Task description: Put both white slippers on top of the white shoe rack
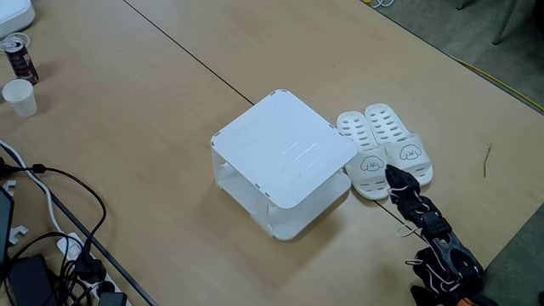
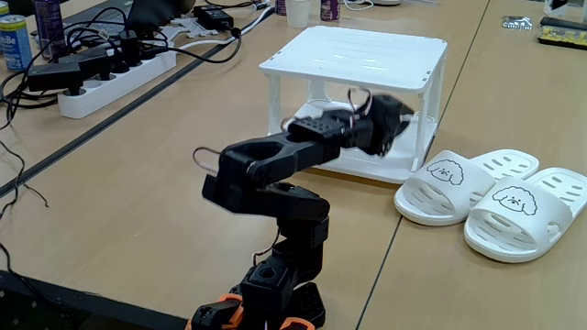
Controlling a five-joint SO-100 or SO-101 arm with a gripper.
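Wooden table (image 1: 170, 110) bearing a white rack (image 1: 285, 149) with its top bare. Two slippers (image 1: 384, 149) lie side by side on the table just beside the rack. The gripper (image 1: 396, 177) hovers at the near slipper's strap; finger spacing cannot be told.

I sit in what looks like an office or lab workspace. My arm (image 2: 275, 174) is mounted on a wide wood-look desk (image 1: 153, 76) made of panels joined by dark seams. Far from my gripper (image 1: 395, 177), a power strip (image 2: 115, 71) lies in a tangle of black cables (image 1: 51, 204). A paper cup (image 1: 19, 96) and a drink can (image 1: 19, 58) stand at the far corner. Beyond the desk edge is grey carpet (image 1: 476, 34).
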